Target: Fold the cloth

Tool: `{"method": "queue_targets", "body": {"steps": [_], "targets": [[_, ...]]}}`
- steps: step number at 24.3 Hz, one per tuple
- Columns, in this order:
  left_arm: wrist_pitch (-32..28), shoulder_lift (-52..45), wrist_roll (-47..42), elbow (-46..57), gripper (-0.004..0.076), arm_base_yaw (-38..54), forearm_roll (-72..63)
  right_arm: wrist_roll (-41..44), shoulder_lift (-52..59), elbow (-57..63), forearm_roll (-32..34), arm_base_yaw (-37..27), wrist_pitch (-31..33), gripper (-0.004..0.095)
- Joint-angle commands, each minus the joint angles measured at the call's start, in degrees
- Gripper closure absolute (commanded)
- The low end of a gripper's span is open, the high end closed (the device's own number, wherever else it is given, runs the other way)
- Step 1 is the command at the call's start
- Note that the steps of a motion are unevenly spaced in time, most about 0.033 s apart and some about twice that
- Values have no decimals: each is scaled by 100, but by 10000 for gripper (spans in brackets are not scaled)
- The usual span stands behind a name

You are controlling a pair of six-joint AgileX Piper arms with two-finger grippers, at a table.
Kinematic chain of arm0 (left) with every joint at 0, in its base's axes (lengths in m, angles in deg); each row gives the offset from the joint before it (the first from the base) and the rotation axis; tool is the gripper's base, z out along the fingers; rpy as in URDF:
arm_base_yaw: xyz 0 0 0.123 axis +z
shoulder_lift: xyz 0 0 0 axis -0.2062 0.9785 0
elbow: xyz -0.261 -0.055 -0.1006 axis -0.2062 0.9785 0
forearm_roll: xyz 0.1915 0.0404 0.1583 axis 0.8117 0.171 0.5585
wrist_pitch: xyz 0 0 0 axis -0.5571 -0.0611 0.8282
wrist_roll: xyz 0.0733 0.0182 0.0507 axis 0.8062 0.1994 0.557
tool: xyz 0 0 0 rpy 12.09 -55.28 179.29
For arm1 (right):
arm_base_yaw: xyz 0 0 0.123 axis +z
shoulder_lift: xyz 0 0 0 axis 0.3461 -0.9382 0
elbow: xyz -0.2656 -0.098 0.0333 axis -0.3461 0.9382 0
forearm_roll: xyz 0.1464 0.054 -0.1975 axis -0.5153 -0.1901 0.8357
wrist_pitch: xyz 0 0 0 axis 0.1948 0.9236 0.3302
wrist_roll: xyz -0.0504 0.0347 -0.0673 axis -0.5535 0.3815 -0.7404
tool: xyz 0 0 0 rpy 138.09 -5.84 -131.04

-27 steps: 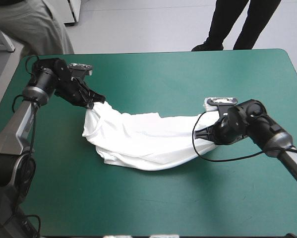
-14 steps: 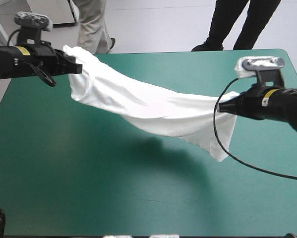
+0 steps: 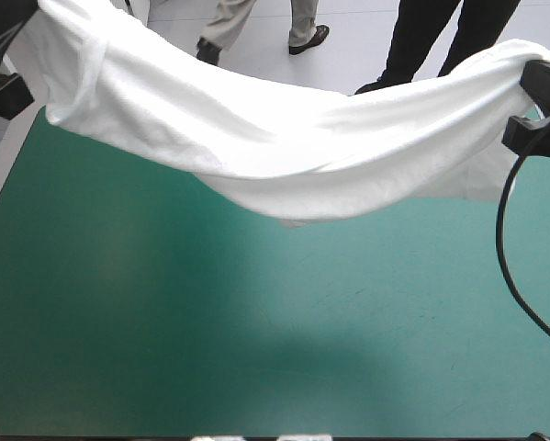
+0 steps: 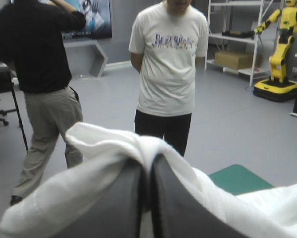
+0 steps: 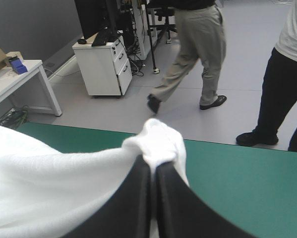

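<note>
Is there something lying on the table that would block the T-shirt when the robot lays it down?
Nothing visible does. The T-shirt hangs between the left gripper and the right gripper, each shut on one end. The table below shows only bare teal-green cover; the part behind the cloth is hidden.

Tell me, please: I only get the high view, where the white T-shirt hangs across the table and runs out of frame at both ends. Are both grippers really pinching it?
Observer: The left gripper is. Its wrist view shows its black fingers meeting in one arch, with the T-shirt draped over the tip.
Operator: And the other end?
Observer: The right gripper is shut on it as well, with a small wad of cloth bulging just past the fingertips.
</note>
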Motion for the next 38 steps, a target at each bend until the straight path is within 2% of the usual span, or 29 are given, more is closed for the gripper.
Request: {"method": "queue_targets", "body": {"steps": [1, 4, 6, 9, 13, 16, 19, 26, 29, 32, 35, 36, 38], "targets": [[229, -148, -150, -234, 734, -32, -78, -59, 33, -130, -365, 16, -5, 921], [242, -423, -172, 349, 734, -32, -9, 74, 235, 309, -539, 16, 5, 919], [242, -944, -172, 1506, 734, -32, 287, 220, 685, 1124, -539, 16, 5, 917], [142, -1792, -172, 3769, 734, -32, 362, 578, 1344, 2593, -516, 16, -5, 917], [-352, -1974, -122, 5289, 734, -32, 153, 606, 1457, 3663, -428, 16, -126, 917], [-769, -1796, -11, 6135, 734, -32, 109, 647, 1343, 4463, -160, 16, -616, 921], [-1424, -1210, 173, 6948, 734, -32, 94, 1098, 903, 5297, 624, 5, -1503, 925], [-2458, 289, 431, 7120, 734, -32, 58, 1677, -641, 5529, 1847, -3, -2427, 926], [-2861, 814, 472, 7110, 734, -32, -20, 1957, -1298, 5380, 2035, -129, -2772, 926], [-3191, 1402, 528, 7110, 734, -32, -23, 2008, -2077, 5082, 1512, -524, -3019, 925], [-3441, 1727, 596, 7110, 734, -32, -14, 1623, -2511, 4812, 1021, -779, -3119, 926], [-3688, 1922, 596, 7110, 734, -32, -14, 1415, -2777, 4611, 768, -935, -3146, 926], [-3904, 2139, 596, 7110, 734, -32, -14, 1241, -3099, 4329, 606, -1090, -3091, 926]]}}
